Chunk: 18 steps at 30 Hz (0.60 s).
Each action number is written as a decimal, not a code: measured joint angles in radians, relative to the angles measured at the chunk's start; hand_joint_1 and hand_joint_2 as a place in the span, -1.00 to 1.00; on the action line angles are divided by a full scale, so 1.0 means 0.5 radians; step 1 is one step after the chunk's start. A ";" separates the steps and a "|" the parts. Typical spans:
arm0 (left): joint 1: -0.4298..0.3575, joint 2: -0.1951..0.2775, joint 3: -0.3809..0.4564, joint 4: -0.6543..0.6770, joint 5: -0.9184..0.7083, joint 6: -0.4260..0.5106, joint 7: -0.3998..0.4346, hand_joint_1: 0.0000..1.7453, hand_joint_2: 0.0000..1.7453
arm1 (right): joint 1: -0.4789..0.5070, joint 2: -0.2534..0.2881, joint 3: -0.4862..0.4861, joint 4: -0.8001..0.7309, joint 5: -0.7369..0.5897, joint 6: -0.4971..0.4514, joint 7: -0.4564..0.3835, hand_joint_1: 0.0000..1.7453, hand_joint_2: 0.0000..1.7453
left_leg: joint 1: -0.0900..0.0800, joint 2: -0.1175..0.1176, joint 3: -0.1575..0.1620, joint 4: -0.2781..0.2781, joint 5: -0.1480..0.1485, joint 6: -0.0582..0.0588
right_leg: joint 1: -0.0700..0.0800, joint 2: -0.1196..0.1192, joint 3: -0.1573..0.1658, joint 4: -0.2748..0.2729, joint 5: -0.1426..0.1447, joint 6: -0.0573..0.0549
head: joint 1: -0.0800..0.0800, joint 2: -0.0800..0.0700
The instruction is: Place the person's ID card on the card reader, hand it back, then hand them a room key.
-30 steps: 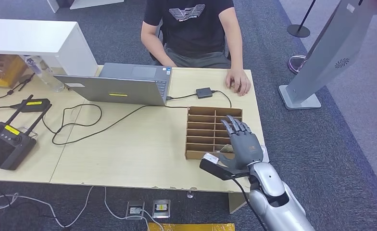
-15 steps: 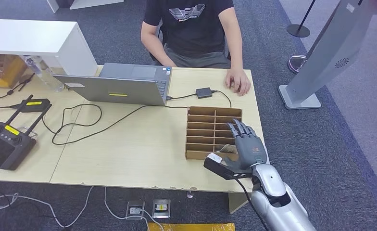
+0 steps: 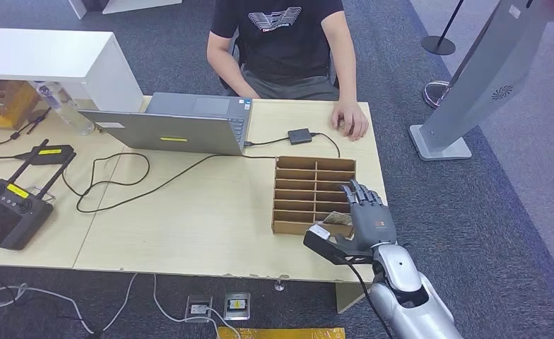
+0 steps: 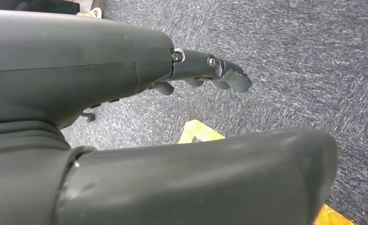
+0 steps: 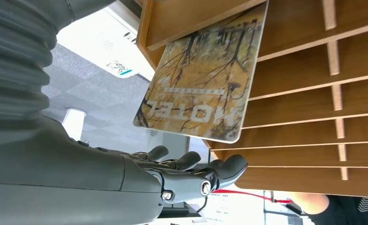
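A wooden slotted box (image 3: 304,187) sits on the desk before me. A hotel room key card (image 3: 337,218) with a yellow tree print leans in its nearest right slot. Close up, the key card (image 5: 205,79) stands tilted against a divider of the box (image 5: 313,93). My right hand (image 3: 364,213) hovers over the box's near right corner, its fingers (image 5: 196,173) stretched out beside the card, apart from it and holding nothing. A small black card reader (image 3: 299,135) lies beyond the box. My left hand (image 4: 102,56) hangs over the carpet with nothing in it.
A person sits at the far side with a hand (image 3: 352,120) resting on the desk near the reader. A laptop (image 3: 182,123) with a cable, a remote controller (image 3: 9,208) and a bottle (image 3: 66,106) occupy the left half. A grey kiosk (image 3: 472,85) stands at the right.
My right hand has slid slightly back toward me and to the right and sunk a little, staying by the box's near right corner. The person's hand stays still.
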<state>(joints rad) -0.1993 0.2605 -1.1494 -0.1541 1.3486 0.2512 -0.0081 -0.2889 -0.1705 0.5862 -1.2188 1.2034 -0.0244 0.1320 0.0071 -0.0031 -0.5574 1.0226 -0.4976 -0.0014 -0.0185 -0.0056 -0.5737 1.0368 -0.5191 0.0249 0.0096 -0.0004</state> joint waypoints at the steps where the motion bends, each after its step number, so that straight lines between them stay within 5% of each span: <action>1: 0.000 0.002 0.000 0.000 -0.002 -0.001 -0.001 -1.00 -1.00 | 0.000 0.000 -0.005 0.000 0.000 0.000 0.000 -1.00 1.00 | 0.000 0.000 0.000 0.000 0.000 0.000 | 0.000 0.000 0.000 0.000 0.000 0.000 | 0.000 0.000; 5: 0.000 0.006 0.000 0.000 -0.011 -0.009 -0.005 -1.00 -1.00 | 0.006 0.000 -0.013 -0.005 0.000 0.005 0.000 -1.00 1.00 | 0.000 0.000 0.000 0.000 0.000 0.000 | 0.000 0.000 0.000 0.000 0.000 0.000 | 0.000 0.000; 9: 0.000 0.006 0.000 0.000 -0.013 -0.014 -0.005 -1.00 -1.00 | 0.011 0.000 -0.015 -0.014 -0.002 0.005 -0.001 0.96 1.00 | 0.000 0.000 0.000 0.000 0.000 0.000 | 0.000 0.000 0.000 0.000 0.000 0.000 | 0.000 0.000; 18: -0.001 0.016 -0.012 0.000 -0.014 -0.014 -0.010 -1.00 -1.00 | 0.043 0.000 -0.056 -0.069 -0.082 -0.007 -0.041 1.00 1.00 | 0.000 0.000 0.000 0.000 0.000 0.000 | 0.000 0.000 0.000 0.000 0.000 0.000 | 0.000 0.000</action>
<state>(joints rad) -0.1998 0.2686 -1.1556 -0.1541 1.3417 0.2441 -0.0131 -0.2674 -0.1705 0.5582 -1.2532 1.1623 -0.0278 0.1117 0.0071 -0.0029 -0.5573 1.0226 -0.4976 -0.0014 -0.0185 -0.0055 -0.5737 1.0368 -0.5191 0.0249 0.0094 -0.0004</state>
